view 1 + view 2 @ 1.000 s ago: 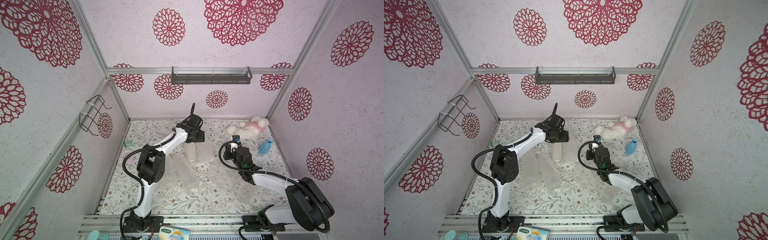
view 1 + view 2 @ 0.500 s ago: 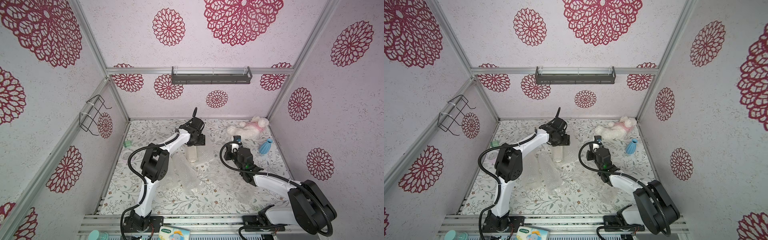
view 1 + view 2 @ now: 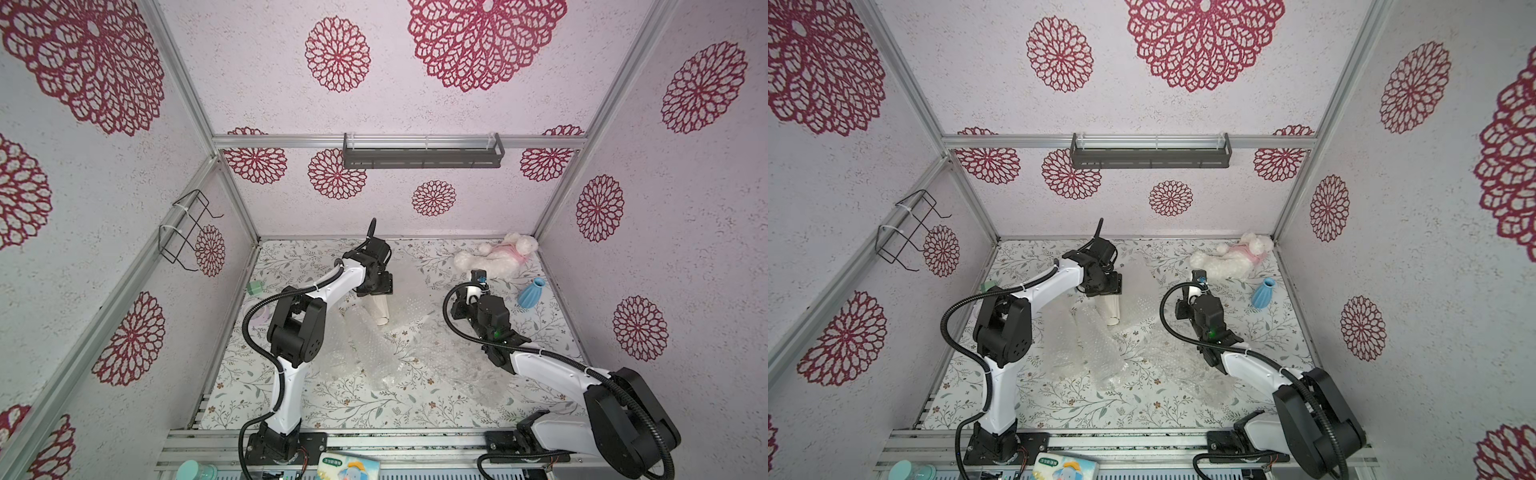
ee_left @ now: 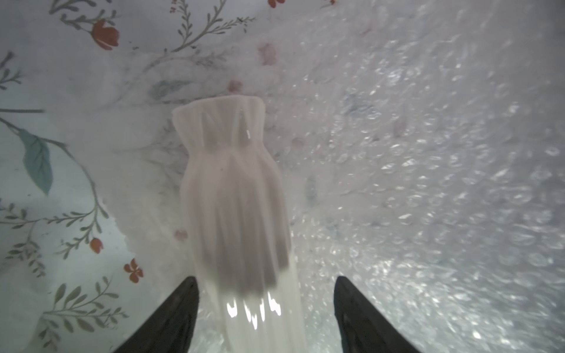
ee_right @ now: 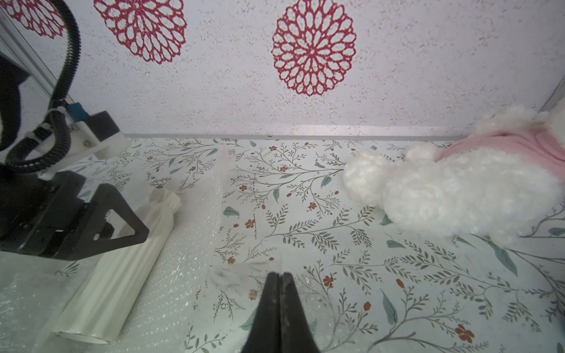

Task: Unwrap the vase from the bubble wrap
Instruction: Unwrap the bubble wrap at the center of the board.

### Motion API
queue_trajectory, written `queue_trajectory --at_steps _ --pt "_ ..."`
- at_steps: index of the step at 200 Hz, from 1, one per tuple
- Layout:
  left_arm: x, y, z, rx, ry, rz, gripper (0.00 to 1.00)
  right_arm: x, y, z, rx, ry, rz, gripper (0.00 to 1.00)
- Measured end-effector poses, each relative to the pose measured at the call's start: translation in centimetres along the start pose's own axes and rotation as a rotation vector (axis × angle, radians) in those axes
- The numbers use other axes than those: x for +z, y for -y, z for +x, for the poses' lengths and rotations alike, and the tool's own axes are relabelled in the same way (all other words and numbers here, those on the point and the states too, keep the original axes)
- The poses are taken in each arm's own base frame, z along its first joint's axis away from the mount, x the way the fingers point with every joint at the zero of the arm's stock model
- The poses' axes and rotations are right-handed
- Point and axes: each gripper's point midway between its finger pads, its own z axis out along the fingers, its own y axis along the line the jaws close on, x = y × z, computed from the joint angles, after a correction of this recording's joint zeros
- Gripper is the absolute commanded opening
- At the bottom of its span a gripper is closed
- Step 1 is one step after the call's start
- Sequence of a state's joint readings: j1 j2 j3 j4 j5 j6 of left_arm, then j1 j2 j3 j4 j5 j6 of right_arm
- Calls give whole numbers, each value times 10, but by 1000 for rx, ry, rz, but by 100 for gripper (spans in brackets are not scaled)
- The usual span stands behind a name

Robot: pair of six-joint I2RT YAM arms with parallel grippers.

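Observation:
A white ribbed vase (image 3: 380, 311) lies on its side on clear bubble wrap (image 3: 374, 353) spread over the floral floor, as both top views show (image 3: 1112, 311). My left gripper (image 4: 264, 279) stands open astride the vase (image 4: 235, 195); one black finger (image 4: 180, 305) is close against it and the other stands apart from it. In the top views this gripper (image 3: 376, 289) sits over the vase's far end. My right gripper (image 5: 278, 275) is shut, held well above the floor to the right of the vase (image 5: 122, 275). A thin edge of bubble wrap (image 5: 189, 244) lies by its tips; I cannot tell whether it is pinched.
A white and pink plush toy (image 3: 494, 257) lies at the back right, with a small blue vase (image 3: 532, 293) in front of it. A green block (image 3: 254, 286) sits by the left wall. A wire basket (image 3: 187, 228) and a grey shelf (image 3: 422, 151) hang on the walls.
My left gripper has come forward and down over the vase's far end, still open. The vase, the bubble wrap and the right arm have hardly moved.

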State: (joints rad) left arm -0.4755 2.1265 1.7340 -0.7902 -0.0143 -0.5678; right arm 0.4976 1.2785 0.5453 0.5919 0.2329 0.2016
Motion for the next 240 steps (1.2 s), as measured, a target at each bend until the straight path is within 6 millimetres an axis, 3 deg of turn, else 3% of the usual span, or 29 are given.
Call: queue_trajectory --at_steps 31,95,124,149,212,240 --pt "4 -17 6 -23 -22 -23 73 0 6 5 -4 -22 21 0" --pt "-5 -28 14 -39 -21 -20 73 3 15 18 5 -91 33 0" --pt "-7 -33 17 -54 -23 -3 73 6 20 19 35 -123 34 22" --pt "-10 -36 18 -68 -22 13 73 11 26 18 70 -145 34 34" --pt "-18 -35 19 -78 -14 51 73 15 32 27 167 -198 -1 44" --pt "-27 -36 19 -84 1 66 73 18 26 18 176 -202 -32 47"
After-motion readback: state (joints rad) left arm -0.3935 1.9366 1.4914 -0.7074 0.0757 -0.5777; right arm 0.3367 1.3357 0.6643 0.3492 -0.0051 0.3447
